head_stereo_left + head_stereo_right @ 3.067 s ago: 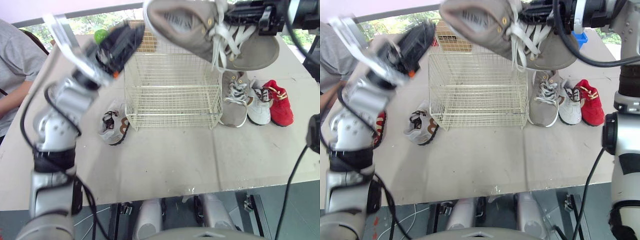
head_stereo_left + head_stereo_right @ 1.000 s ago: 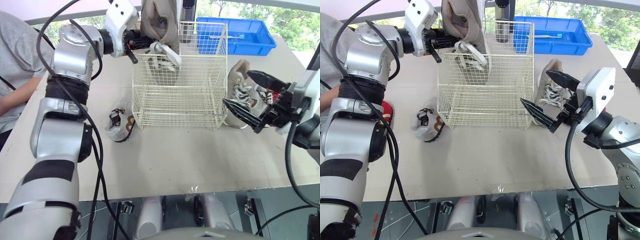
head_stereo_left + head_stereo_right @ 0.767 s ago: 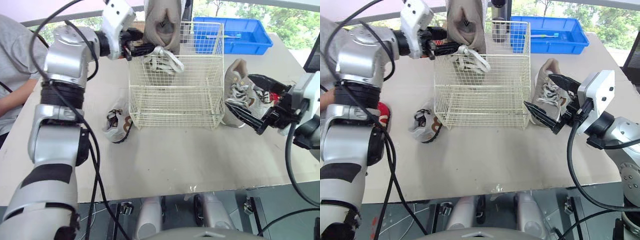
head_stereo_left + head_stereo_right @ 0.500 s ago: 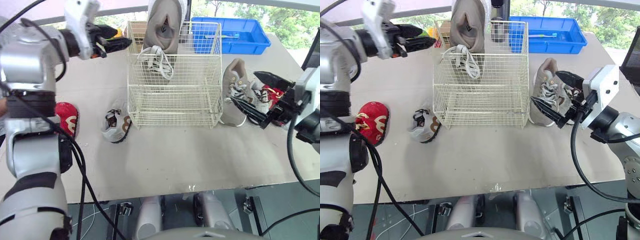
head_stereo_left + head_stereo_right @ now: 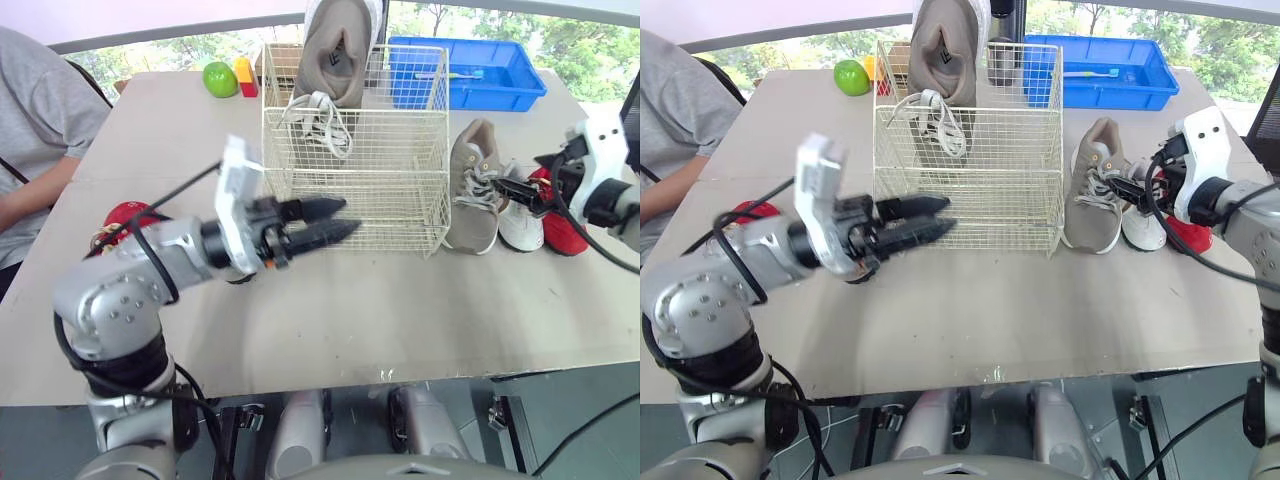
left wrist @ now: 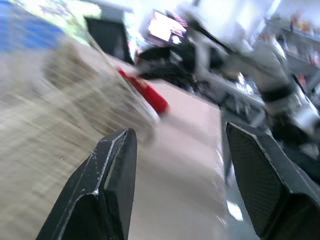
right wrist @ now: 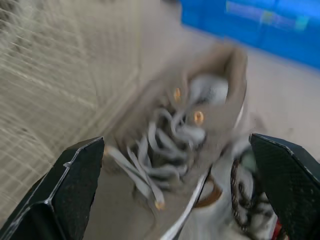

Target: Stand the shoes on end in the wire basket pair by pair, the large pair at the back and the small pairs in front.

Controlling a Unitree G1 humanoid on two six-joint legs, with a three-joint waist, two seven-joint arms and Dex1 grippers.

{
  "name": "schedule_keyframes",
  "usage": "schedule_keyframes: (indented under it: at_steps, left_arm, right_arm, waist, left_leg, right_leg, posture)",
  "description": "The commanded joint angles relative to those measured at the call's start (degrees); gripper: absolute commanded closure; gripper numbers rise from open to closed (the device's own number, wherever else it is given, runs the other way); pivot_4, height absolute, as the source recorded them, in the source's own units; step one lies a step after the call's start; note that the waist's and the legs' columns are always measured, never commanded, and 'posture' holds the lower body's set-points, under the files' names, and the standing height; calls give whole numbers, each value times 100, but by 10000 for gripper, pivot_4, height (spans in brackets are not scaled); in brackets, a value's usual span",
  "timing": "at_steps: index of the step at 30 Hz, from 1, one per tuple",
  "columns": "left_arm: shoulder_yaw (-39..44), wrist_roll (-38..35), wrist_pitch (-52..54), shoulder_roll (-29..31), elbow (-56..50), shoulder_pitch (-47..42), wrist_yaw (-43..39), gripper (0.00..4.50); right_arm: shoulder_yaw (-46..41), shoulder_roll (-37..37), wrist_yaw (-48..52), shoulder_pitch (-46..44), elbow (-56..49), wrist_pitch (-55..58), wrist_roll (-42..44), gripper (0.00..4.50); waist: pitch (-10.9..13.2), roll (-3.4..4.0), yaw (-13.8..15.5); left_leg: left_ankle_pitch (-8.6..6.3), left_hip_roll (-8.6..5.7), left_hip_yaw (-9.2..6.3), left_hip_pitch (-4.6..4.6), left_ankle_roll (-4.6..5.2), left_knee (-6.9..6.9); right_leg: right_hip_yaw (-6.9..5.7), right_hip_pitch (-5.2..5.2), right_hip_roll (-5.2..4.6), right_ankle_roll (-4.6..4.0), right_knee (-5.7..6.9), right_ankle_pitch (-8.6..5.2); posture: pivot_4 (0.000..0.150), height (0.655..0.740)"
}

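Wire basket (image 5: 405, 150) is sitting upper centre of the frame on the table (image 5: 400, 300). It is holding one grey lace-up shoe (image 5: 335, 45), which is standing on end at the back left corner and poking up above the rim, white laces hanging down the front of it. The matching grey shoe (image 5: 470, 185) is lying flat on the table, just right of the basket. A small white shoe (image 5: 520, 218) is sitting beside it, then a small red shoe (image 5: 558, 215) at the right edge of the frame. Another red shoe (image 5: 122, 215) is showing at the left, partly behind the left arm.

Left gripper (image 5: 348, 217) is hovering in front of the basket's lower front wall, fingers parted and gripping nothing. Right gripper (image 7: 177, 145) is hovering at the flat grey shoe's laces, fingers spread wide with the shoe ahead between them, not clamped; cannot tell if it is touching.

Blue bin (image 5: 500, 90) is sitting behind the basket at upper right, holding a thin light item I cannot identify. Green apple (image 5: 218, 78) is lying upper left beside a yellow-and-red block (image 5: 245, 75). A person in a grey shirt (image 5: 35, 130) is sitting at the left edge.
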Motion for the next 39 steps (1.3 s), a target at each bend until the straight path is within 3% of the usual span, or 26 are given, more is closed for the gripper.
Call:
schedule_keyframes:
  at_steps: [1, 5, 9, 12, 18, 20, 23, 34, 39]
  left_arm:
    - [-154, -284, -286, 40, -455, 230, 195, 14363]
    - [-267, -357, -573, 239, -690, 566, 351, 14363]
    - [-266, -390, -855, 361, -876, 867, 601, 14363]
    - [-315, -349, -1062, 412, -975, 1074, 770, 14028]
    - [-508, -333, -1449, 401, -1017, 1301, 1062, 14028]
    - [-602, -242, -1568, 451, -986, 1339, 1042, 14028]
    - [-610, -368, -1677, 526, -935, 1348, 1048, 14028]
    - [-826, -269, -1973, 712, -631, 1346, 954, 14028]
    - [-788, -380, -2175, 500, -525, 1382, 1128, 14028]
  right_arm:
    - [462, 42, 633, -668, 1273, -413, -473, 0]
    - [1351, 247, 1386, -1411, 3145, -1401, -1438, 0]
    - [1574, 448, 1795, -1875, 4421, -1804, -1922, 0]
    - [1703, 560, 2034, -2011, 4820, -2021, -2218, 8730]
    - [1273, 725, 2101, -1956, 4787, -2286, -2260, 36359]
    - [1131, 680, 2070, -1793, 4417, -2313, -2262, 43440]
    - [907, 592, 2016, -1393, 3592, -2248, -2187, 44498]
    - [-1216, 753, 976, -386, 481, -155, -609, 44498]
    - [-2428, 842, 329, -1223, 76, 47, 281, 44498]
  waist:
    - [-1, 0, 5]
    - [-1, 1, -6]
    - [-1, 0, 35]
    - [-2, -1, 33]
    - [-20, -16, 22]
    - [-20, -16, 31]
    - [-20, -16, 52]
    - [-14, -6, 70]
    - [-6, 7, 62]
  left_leg:
    - [0, 0, 0, 0, 0, -1]
    - [0, 0, 3, -1, 0, -1]
    - [0, -1, 3, -13, 0, -1]
    - [0, -1, 3, -12, 0, 1]
    - [0, 1, -3, 2, 0, 0]
    - [0, 1, -4, 5, -1, 0]
    - [0, 0, -7, 1, -1, 0]
    - [0, 0, -8, -7, 0, -3]
    - [-1, 0, -4, -8, 0, -3]
  right_leg:
    - [1, 0, 1, -1, 0, 0]
    - [8, 0, 7, -1, -8, 1]
    - [8, -1, 5, 0, -19, 1]
    - [9, 1, 4, 0, -23, 1]
    - [2, 14, 5, -2, -17, 1]
    - [1, 19, 5, -2, -17, 1]
    - [-1, 20, 4, -2, -19, 1]
    - [-3, 9, 5, -1, -18, 1]
    - [0, 9, 5, -1, -18, 1]
  posture:
    - [1500, 7400]
    - [1500, 7400]
    - [1500, 7400]
    - [1500, 7400]
    - [1500, 7400]
    - [1500, 7400]
    - [1500, 7400]
    - [1500, 7400]
    - [1500, 7400]
